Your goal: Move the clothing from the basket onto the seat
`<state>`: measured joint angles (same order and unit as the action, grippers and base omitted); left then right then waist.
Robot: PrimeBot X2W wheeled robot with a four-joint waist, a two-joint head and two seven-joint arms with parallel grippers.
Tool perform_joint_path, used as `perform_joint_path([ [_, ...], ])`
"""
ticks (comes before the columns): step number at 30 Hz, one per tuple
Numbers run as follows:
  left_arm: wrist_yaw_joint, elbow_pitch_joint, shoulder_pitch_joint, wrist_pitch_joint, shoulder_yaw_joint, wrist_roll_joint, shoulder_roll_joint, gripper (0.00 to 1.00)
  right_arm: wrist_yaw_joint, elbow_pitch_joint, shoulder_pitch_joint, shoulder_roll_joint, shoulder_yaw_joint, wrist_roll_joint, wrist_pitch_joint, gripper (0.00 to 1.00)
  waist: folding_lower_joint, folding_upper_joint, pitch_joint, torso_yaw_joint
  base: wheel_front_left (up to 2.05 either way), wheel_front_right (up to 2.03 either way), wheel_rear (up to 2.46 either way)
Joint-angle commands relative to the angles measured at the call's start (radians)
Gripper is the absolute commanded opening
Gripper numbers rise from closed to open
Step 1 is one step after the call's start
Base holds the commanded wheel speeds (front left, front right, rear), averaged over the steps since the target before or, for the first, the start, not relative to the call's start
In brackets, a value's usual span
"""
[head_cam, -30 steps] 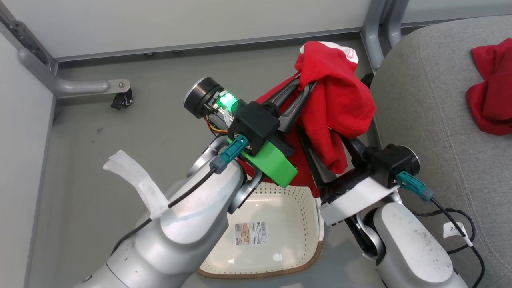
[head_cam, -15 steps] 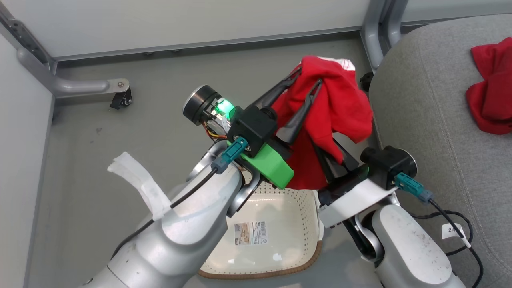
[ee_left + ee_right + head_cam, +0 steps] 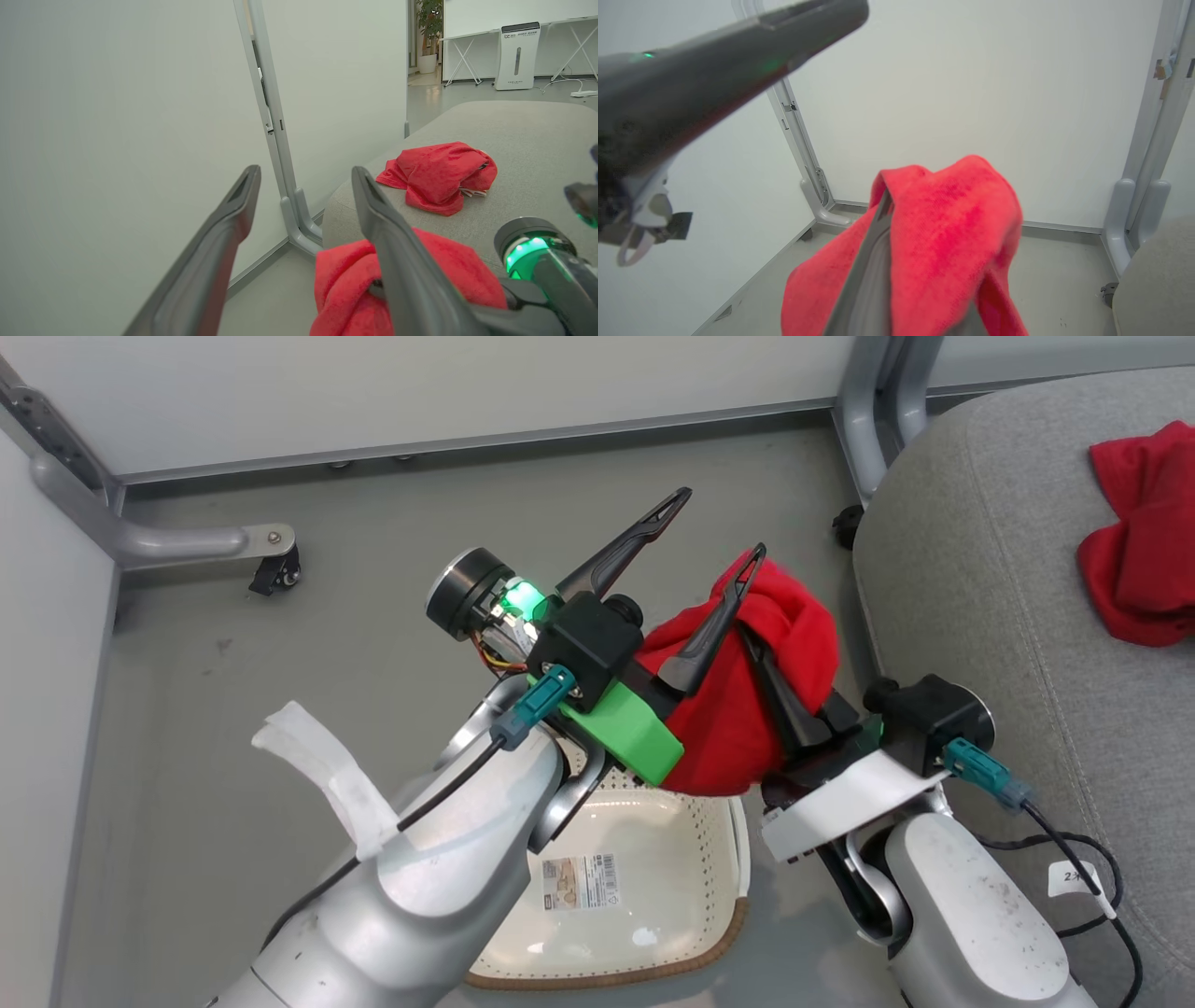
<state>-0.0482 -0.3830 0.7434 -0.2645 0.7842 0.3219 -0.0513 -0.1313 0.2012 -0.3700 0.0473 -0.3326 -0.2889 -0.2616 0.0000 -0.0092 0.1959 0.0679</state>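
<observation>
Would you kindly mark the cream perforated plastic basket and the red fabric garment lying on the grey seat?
Cream perforated plastic basket [image 3: 597, 980]: head view, brown rim.
Red fabric garment [image 3: 439, 175]: left wrist view, top fold.

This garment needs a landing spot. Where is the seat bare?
The seat is bare across its broad middle, from the rounded left edge beside the held garment to the red garment lying at its far right. Crowded there, and low down where the right arm and its cable cross.

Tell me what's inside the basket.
The basket shows a bare perforated bottom with a paper label; no clothing there. Its far end is covered by the left arm and the red garment held above it, so that part cannot be checked.
</observation>
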Motion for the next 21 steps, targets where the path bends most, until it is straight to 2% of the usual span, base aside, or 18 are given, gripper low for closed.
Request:
perform_joint_path([
  [1, -0.002, 0.001, -0.018, 0.0, -0.003, -0.002, -0.001, 1.0, 0.001, -0.005, 0.015, 0.004, 0.01, 0.012, -0.003, 0.0, 0.0, 0.0092, -0.002, -0.012, 0.0, 0.0, 0.0],
  [21, -0.019, 0.0, -0.061, 0.001, 0.016, -0.028, -0.019, 1.0, 0.001, -0.092, 0.115, 0.003, 0.211, 0.088, -0.003, 0.0, 0.0, 0.0092, 0.014, -0.238, 0.0, 0.0, 0.0],
])
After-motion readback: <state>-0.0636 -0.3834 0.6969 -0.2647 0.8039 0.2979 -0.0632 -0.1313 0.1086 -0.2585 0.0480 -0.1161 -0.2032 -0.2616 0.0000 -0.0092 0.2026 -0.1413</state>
